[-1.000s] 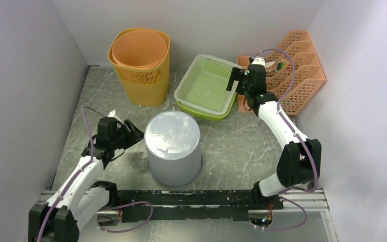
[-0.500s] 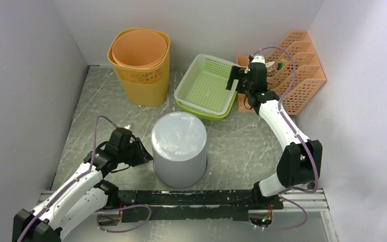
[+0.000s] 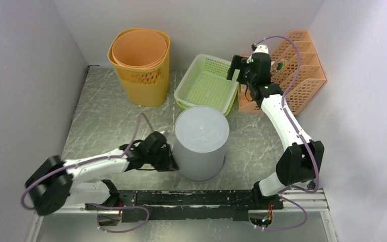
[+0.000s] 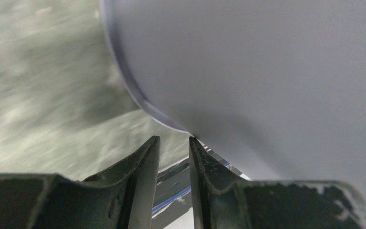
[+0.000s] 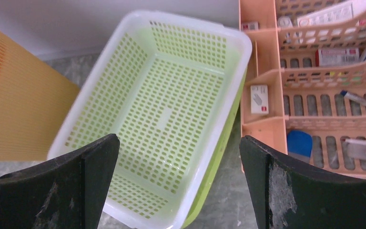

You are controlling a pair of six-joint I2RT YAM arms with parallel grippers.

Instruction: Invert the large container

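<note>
Low against the large grey plastic container (image 3: 201, 143), my left gripper (image 3: 168, 161).
Jaws narrow, empty; right gripper (image 5: 178, 139) wide above green mesh basket (image 5: 198, 21).

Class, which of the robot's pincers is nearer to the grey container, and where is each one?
Left. The left pincer sits low, close beside the grey container on its left, near its bottom edge. The right pincer hovers well behind it, above the green basket.
</note>
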